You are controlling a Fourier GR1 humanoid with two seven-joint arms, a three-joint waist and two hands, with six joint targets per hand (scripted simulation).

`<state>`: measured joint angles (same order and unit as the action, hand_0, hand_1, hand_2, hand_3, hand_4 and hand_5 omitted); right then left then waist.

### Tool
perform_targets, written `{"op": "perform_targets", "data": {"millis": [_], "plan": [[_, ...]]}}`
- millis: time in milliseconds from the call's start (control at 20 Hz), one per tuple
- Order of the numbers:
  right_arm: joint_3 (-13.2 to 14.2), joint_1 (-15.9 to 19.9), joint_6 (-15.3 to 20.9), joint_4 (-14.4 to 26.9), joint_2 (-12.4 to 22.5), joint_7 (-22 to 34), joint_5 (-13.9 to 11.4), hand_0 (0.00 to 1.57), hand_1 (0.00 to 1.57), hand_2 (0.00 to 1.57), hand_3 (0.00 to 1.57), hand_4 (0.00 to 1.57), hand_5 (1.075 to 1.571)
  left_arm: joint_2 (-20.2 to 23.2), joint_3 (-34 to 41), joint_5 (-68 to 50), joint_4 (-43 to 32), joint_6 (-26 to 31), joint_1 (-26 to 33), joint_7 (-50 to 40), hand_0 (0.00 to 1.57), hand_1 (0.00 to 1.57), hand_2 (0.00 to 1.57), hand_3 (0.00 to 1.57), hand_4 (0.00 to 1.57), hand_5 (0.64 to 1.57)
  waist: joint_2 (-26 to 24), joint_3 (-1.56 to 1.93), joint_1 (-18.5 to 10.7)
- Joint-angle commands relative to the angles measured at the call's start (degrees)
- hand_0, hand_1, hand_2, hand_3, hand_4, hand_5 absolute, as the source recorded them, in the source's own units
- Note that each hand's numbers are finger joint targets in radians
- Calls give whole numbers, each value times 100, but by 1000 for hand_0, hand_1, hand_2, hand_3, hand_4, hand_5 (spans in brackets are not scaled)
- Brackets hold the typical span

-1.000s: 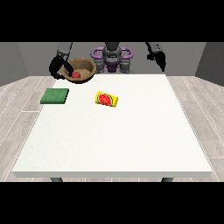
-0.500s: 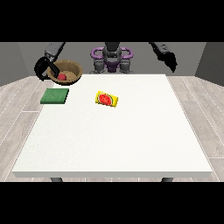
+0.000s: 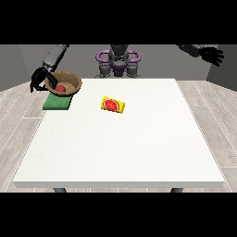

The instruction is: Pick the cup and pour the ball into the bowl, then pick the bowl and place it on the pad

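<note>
Bowl [image 3: 64, 83] with ball [image 3: 60, 88] looks rigid and light, held at its rim by hand at view's left [image 3: 39, 79] over the pad [image 3: 57, 102]; hand at view's right [image 3: 212, 55] spread, empty.

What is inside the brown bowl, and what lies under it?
Inside the bowl lies a red ball. Under it is the green pad; the bowl covers the pad's far part, so contact cannot be judged.
</note>
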<state>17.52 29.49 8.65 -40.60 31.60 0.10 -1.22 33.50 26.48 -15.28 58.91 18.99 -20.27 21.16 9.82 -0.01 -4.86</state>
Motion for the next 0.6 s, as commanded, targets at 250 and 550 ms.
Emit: {"op": "perform_targets", "data": {"millis": [250, 550], "plan": [[567, 289, 119, 422, 604, -41, 251, 1571, 1571, 1571, 709, 0, 1560, 551, 379, -241, -381, 348, -126, 199, 0, 0, 0, 0, 1189, 1558, 392, 2, 40], [715, 339, -98, 1100, 610, -546, 347, 420, 420, 562, 917, 0, 1518, 557, 408, -335, -36, 459, 10, 377, 0, 0, 0, 0, 1174, 1549, 766, 8, -264]]}}
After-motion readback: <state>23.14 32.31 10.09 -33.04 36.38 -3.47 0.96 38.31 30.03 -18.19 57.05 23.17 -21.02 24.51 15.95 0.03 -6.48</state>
